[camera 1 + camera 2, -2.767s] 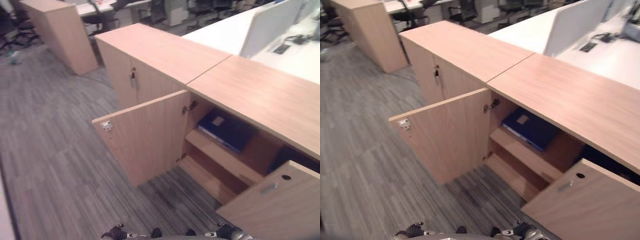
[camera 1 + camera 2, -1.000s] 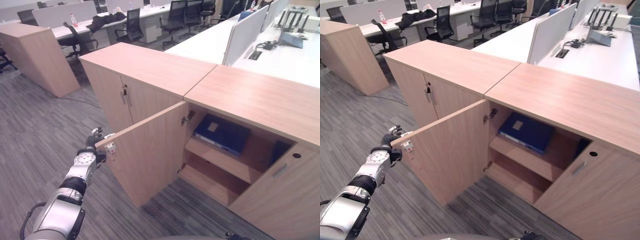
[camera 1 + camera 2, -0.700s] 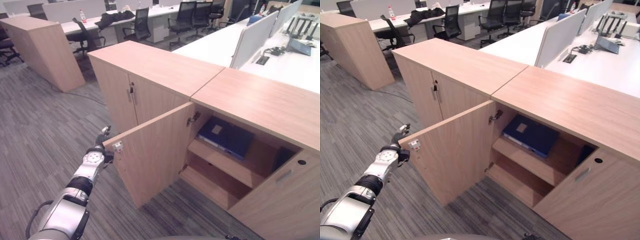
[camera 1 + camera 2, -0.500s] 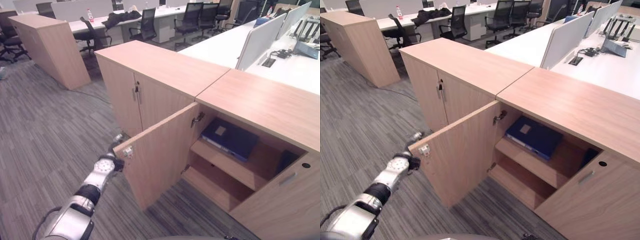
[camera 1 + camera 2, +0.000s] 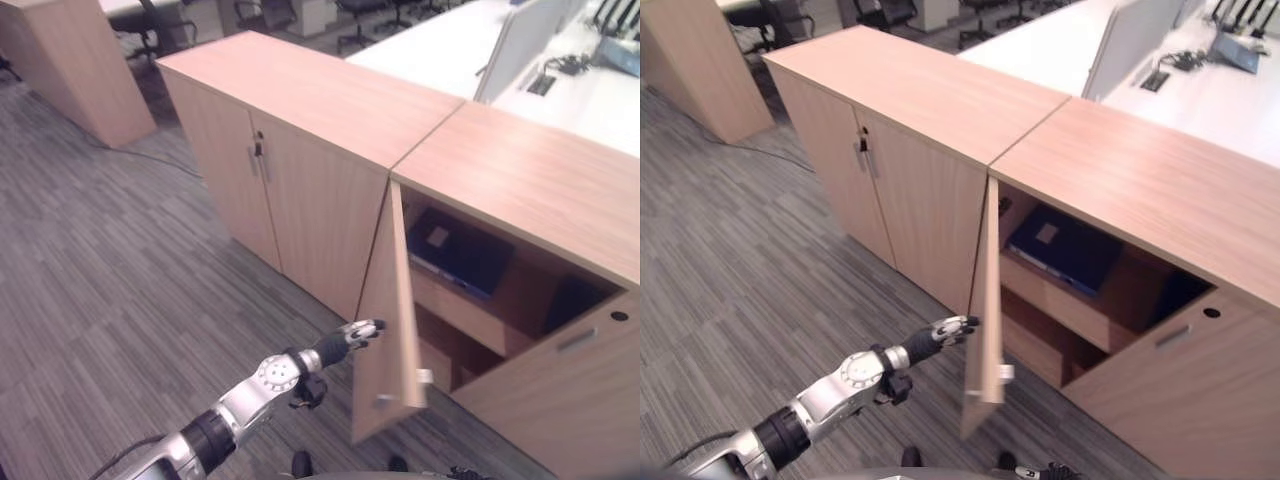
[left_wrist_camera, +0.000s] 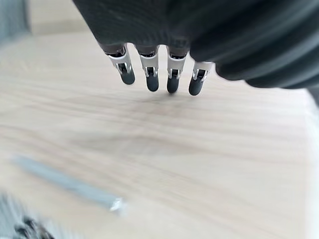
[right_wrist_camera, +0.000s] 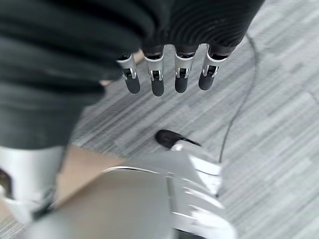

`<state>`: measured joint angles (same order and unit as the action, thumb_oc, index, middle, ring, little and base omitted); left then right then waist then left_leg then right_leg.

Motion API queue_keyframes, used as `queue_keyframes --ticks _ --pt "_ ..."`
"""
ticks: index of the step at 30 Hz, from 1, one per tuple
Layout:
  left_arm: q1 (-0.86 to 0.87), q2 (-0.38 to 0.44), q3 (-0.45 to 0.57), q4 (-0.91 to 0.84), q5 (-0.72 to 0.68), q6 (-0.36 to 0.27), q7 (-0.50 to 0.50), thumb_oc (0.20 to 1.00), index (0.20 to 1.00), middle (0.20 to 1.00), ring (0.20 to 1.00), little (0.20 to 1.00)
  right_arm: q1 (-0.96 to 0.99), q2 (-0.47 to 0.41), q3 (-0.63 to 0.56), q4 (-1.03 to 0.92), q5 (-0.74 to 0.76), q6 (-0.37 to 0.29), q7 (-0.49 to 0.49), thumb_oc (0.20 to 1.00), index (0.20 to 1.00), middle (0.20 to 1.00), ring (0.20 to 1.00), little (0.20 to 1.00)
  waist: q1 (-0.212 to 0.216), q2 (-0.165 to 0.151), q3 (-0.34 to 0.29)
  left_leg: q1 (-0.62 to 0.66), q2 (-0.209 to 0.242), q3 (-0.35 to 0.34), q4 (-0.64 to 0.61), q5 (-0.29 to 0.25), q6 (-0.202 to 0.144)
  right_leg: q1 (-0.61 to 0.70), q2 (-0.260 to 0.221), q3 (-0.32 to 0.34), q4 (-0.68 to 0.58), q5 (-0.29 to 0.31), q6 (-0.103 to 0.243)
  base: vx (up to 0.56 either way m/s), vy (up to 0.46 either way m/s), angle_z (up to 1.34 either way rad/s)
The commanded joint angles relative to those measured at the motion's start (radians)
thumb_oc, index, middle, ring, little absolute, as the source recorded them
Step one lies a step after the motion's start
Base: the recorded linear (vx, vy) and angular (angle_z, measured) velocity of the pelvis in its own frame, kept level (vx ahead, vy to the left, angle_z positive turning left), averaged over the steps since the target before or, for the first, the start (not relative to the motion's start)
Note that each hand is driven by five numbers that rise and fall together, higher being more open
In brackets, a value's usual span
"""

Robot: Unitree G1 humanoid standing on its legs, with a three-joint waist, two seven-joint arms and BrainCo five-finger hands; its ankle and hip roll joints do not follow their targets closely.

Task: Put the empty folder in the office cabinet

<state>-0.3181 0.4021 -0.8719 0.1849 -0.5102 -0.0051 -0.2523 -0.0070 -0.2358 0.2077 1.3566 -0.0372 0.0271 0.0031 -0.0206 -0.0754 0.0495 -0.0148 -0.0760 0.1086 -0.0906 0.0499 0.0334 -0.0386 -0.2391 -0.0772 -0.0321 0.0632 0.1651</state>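
A blue folder (image 5: 458, 254) lies flat on the upper shelf inside the light wooden office cabinet (image 5: 520, 190). The cabinet's left door (image 5: 392, 320) stands half shut, seen edge-on. My left hand (image 5: 342, 342) reaches its straight fingers to the outer face of that door; it is open and holds nothing. In the left wrist view the fingers (image 6: 152, 74) hover over the door's wood, near a silver handle (image 6: 70, 185). The right door (image 5: 560, 400) is shut at the lower right. My right hand (image 7: 157, 79) hangs open over the carpet.
A closed twin cabinet (image 5: 290, 140) adjoins on the left, and another cabinet (image 5: 70, 60) stands at the far left. White desks with a partition (image 5: 520, 40) lie behind. Grey carpet (image 5: 120, 280) spreads in front.
The left door has swung from wide open to half shut, with my left hand following along its outer face. The camera has also shifted.
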Motion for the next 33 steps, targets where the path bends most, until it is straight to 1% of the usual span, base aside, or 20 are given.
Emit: queue_keyframes --ticks 1,3,4,5,6,9,10,12,13,14,17,18,20,21,22,25,27,30,32,33 --pt "-0.105 -0.086 0.021 -0.049 -0.036 -0.037 -0.080 1.000 1.000 1.000 1.000 1.000 0.023 -0.036 0.109 0.139 -0.174 0.071 0.052 1.000 1.000 1.000 1.000 1.000 -0.018 0.027 0.037 -0.042 -0.021 -0.065 0.003 -0.096 0.010 -0.005 -0.066 -0.067 0.017 0.106 0.088 -0.16 0.028 -0.24" --pt "-0.124 -0.081 0.010 -0.060 -0.036 -0.033 -0.084 1.000 1.000 1.000 1.000 1.000 0.051 -0.043 0.140 0.161 -0.256 0.092 0.078 1.000 1.000 1.000 1.000 1.000 -0.019 0.028 0.058 -0.068 -0.001 -0.013 0.003 -0.092 0.006 -0.035 -0.073 -0.143 0.009 0.132 0.085 -0.17 0.017 -0.45" --pt "-0.129 -0.086 0.010 -0.058 -0.045 -0.028 -0.082 1.000 1.000 1.000 1.000 1.000 0.056 -0.042 0.146 0.159 -0.269 0.096 0.081 1.000 1.000 1.000 1.000 1.000 -0.018 0.032 0.061 -0.076 0.012 0.009 0.003 -0.090 0.003 -0.031 -0.079 -0.190 0.013 0.125 0.079 -0.09 -0.001 -0.80" --pt "-0.130 -0.087 0.010 -0.057 -0.045 -0.028 -0.082 1.000 1.000 1.000 1.000 1.000 0.057 -0.042 0.145 0.159 -0.269 0.096 0.081 1.000 1.000 1.000 1.000 1.000 -0.019 0.033 0.061 -0.075 0.013 0.008 0.003 -0.090 0.002 -0.030 -0.078 -0.191 0.013 0.124 0.078 -0.10 0.004 -0.97" --pt "-0.136 -0.095 0.014 -0.045 -0.046 -0.024 -0.075 1.000 1.000 1.000 1.000 1.000 0.071 -0.036 0.160 0.157 -0.289 0.098 0.094 1.000 1.000 1.000 1.000 1.000 -0.024 0.034 0.059 -0.079 0.033 0.039 0.003 -0.090 -0.002 -0.010 -0.080 -0.225 0.026 0.098 0.069 -0.05 0.000 -0.78" --pt "-0.128 -0.107 0.038 -0.014 -0.043 -0.028 -0.058 1.000 1.000 1.000 1.000 1.000 0.092 -0.022 0.165 0.154 -0.302 0.097 0.106 1.000 1.000 1.000 1.000 1.000 -0.028 0.021 0.042 -0.072 0.045 0.087 0.003 -0.094 -0.006 0.019 -0.077 -0.218 0.035 0.092 0.069 -0.07 -0.021 -0.71" --pt "-0.118 -0.114 0.059 0.024 -0.029 -0.034 -0.045 1.000 1.000 1.000 1.000 1.000 0.103 -0.013 0.158 0.147 -0.299 0.097 0.104 1.000 1.000 1.000 1.000 1.000 -0.025 0.004 0.023 -0.065 0.046 0.115 0.003 -0.102 -0.008 0.043 -0.080 -0.235 0.011 0.105 0.080 -0.01 -0.075 -1.01" --pt "-0.123 -0.119 0.082 0.072 0.011 -0.040 -0.021 1.000 1.000 1.000 1.000 1.000 0.093 -0.007 0.148 0.141 -0.282 0.096 0.094 1.000 1.000 1.000 1.000 1.000 -0.025 -0.006 0.008 -0.060 0.052 0.146 0.003 -0.102 -0.011 0.051 -0.072 -0.253 -0.027 0.114 0.089 -0.03 -0.113 -1.12" --pt "-0.137 -0.111 0.115 0.093 0.046 -0.048 0.013 1.000 1.000 1.000 1.000 1.000 0.065 0.001 0.146 0.124 -0.251 0.093 0.078 1.000 1.000 1.000 1.000 1.000 -0.028 -0.010 0.003 -0.053 0.073 0.192 0.003 -0.099 -0.016 0.036 -0.053 -0.271 -0.055 0.105 0.090 -0.04 -0.143 -0.99" --pt "-0.138 -0.106 0.126 0.096 0.053 -0.046 0.020 1.000 1.000 1.000 1.000 1.000 0.053 0.002 0.146 0.120 -0.237 0.092 0.076 1.000 1.000 1.000 1.000 1.000 -0.028 -0.009 0.004 -0.045 0.082 0.207 0.003 -0.100 -0.017 0.017 -0.047 -0.270 -0.051 0.113 0.088 -0.02 -0.151 -0.79" --pt "-0.162 -0.104 0.179 0.169 0.126 -0.063 0.062 1.000 1.000 1.000 1.000 1.000 0.038 0.010 0.150 0.103 -0.189 0.080 0.070 1.000 1.000 1.000 1.000 1.000 -0.042 -0.002 0.004 0.008 0.103 0.215 0.003 -0.130 -0.027 0.021 -0.020 -0.252 -0.055 0.050 0.077 0.12 -0.140 -0.83" --pt "-0.199 -0.102 0.234 0.257 0.259 -0.068 0.110 1.000 1.000 1.000 1.000 1.000 0.037 0.008 0.139 0.097 -0.149 0.070 0.063 1.000 1.000 1.000 1.000 1.000 -0.055 -0.005 0.004 0.022 0.122 0.232 0.003 -0.097 -0.037 0.025 0.009 -0.240 -0.055 0.025 0.049 0.01 -0.335 -0.27" --pt "-0.171 -0.052 0.327 0.273 0.311 -0.065 0.140 1.000 1.000 1.000 1.000 1.000 0.033 0.000 0.130 0.094 -0.120 0.058 0.063 1.000 1.000 1.000 1.000 1.000 -0.058 0.001 -0.006 0.043 0.165 0.242 0.003 -0.081 -0.064 0.041 0.052 -0.232 -0.055 -0.017 0.027 0.12 -0.407 -0.12" --pt "-0.174 -0.049 0.348 0.309 0.325 -0.065 0.158 1.000 1.000 1.000 1.000 1.000 0.034 -0.001 0.131 0.091 -0.111 0.053 0.063 1.000 1.000 1.000 1.000 1.000 -0.060 0.004 -0.012 0.057 0.180 0.231 0.005 -0.096 -0.078 0.055 0.067 -0.222 -0.055 -0.043 0.028 0.19 -0.408 -0.23" --pt "-0.202 -0.050 0.372 0.387 0.356 -0.066 0.189 1.000 1.000 1.000 1.000 1.000 0.032 -0.006 0.140 0.085 -0.095 0.047 0.057 1.000 1.000 1.000 1.000 1.000 -0.066 0.003 -0.017 0.065 0.206 0.233 0.006 -0.080 -0.096 0.065 0.092 -0.213 -0.055 -0.061 0.012 0.14 -0.295 -0.18" --pt "-0.244 -0.050 0.389 0.467 0.389 -0.071 0.228 1.000 1.000 1.000 1.000 1.000 0.029 -0.011 0.144 0.071 -0.071 0.038 0.051 1.000 1.000 1.000 1.000 1.000 -0.073 0.001 -0.020 0.070 0.232 0.237 0.007 -0.066 -0.112 0.073 0.114 -0.208 -0.055 -0.074 -0.004 0.06 -0.246 0.00" --pt "-0.337 -0.025 0.400 0.612 0.447 -0.075 0.293 1.000 1.000 1.000 1.000 1.000 0.026 -0.021 0.167 0.031 -0.031 0.020 0.041 1.000 1.000 1.000 1.000 1.000 -0.093 -0.003 -0.028 0.088 0.283 0.251 0.015 -0.035 -0.144 0.094 0.162 -0.190 -0.053 -0.099 -0.036 0.10 -0.353 -0.07" --pt "-0.402 -0.001 0.396 0.715 0.478 -0.077 0.325 1.000 1.000 1.000 1.000 1.000 0.023 -0.030 0.180 0.015 -0.018 0.014 0.040 1.000 1.000 1.000 1.000 1.000 -0.104 -0.005 -0.024 0.092 0.313 0.263 0.057 -0.034 -0.160 0.105 0.185 -0.178 -0.048 -0.110 -0.054 0.07 -0.232 -0.18" --pt "-0.480 0.030 0.408 0.865 0.494 -0.066 0.368 1.000 1.000 1.000 1.000 1.000 0.021 -0.045 0.187 -0.004 0.008 0.001 0.031 1.000 1.000 1.000 1.000 1.000 -0.112 -0.012 -0.012 0.073 0.348 0.267 0.172 -0.054 -0.164 0.117 0.207 -0.155 -0.029 -0.132 -0.082 0.04 -0.235 -0.28" --pt "-0.512 0.061 0.418 0.929 0.485 -0.070 0.382 1.000 1.000 1.000 1.000 1.000 0.008 -0.065 0.192 -0.020 0.024 -0.006 0.026 1.000 1.000 1.000 1.000 1.000 -0.104 -0.013 0.004 0.041 0.346 0.218 0.254 -0.057 -0.154 0.119 0.212 -0.132 -0.014 -0.141 -0.097 -0.10 -0.204 -0.67"
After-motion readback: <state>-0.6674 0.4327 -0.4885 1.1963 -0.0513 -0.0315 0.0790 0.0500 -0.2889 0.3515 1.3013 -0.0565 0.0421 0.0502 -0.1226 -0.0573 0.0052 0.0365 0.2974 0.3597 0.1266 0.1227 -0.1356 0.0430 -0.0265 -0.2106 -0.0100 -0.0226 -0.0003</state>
